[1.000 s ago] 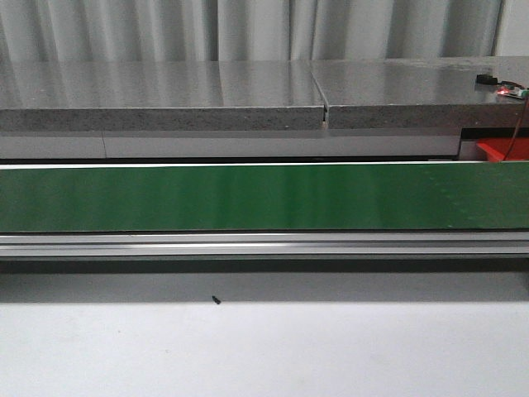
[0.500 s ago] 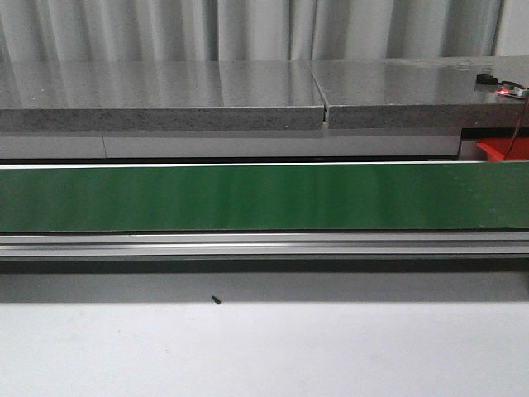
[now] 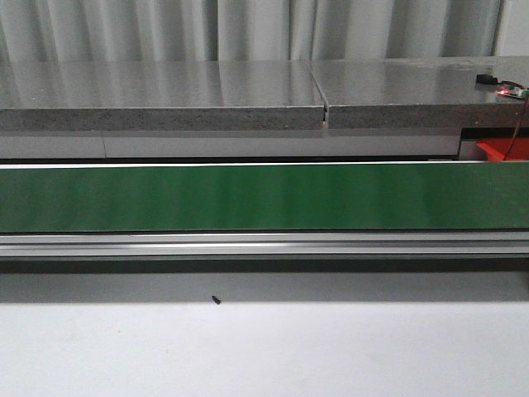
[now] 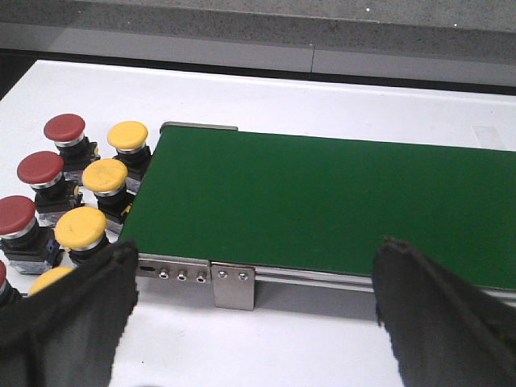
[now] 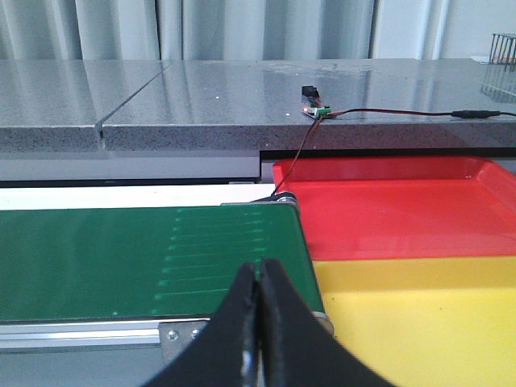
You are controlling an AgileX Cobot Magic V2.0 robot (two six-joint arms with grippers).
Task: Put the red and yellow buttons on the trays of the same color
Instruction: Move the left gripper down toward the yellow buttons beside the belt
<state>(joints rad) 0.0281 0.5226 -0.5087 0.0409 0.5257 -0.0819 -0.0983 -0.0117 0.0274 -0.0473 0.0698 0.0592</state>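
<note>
Red buttons (image 4: 40, 168) and yellow buttons (image 4: 105, 175) clustered in two rows on the white table (image 4: 322, 97), just beside the end of the green belt (image 4: 322, 201). Red tray (image 5: 403, 205) and yellow tray (image 5: 419, 314) side by side at the belt's other end. Left gripper (image 4: 254, 322) spread wide, empty; right gripper (image 5: 260, 322) pressed closed, holding nothing.

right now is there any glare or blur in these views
Front view: soft vertical sheen on the green belt, reflections on the grey counter. Left wrist view: the open left gripper is blurred dark. Right wrist view: the red tray shows glare; the shut right gripper is slightly soft.
</note>
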